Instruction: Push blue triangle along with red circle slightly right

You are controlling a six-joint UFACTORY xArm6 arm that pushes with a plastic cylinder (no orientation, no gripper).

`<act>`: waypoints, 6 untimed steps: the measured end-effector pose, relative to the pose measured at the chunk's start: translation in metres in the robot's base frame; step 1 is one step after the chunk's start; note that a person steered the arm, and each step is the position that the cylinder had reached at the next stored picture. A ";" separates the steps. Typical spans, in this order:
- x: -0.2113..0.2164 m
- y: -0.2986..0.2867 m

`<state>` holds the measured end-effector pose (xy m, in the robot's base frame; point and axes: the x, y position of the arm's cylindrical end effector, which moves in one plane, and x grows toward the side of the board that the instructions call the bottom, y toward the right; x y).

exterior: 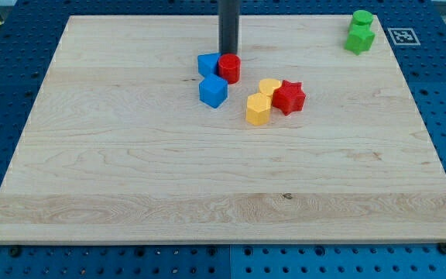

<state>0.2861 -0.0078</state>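
The blue triangle (207, 64) and the red circle (230, 68) sit side by side and touching, just above the board's middle, triangle on the left. My tip (228, 53) comes down from the view's top and stands right behind them, at the red circle's upper edge near where the two blocks meet. I cannot tell whether it touches them.
A blue cube (214, 91) lies just below the pair. To the right are a yellow heart (269, 85), a yellow hexagon (258, 109) and a red star (289, 97), clustered together. Two green blocks (360, 31) sit at the wooden board's (130, 170) top right corner.
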 end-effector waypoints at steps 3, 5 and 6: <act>0.040 -0.053; 0.054 -0.022; 0.058 -0.006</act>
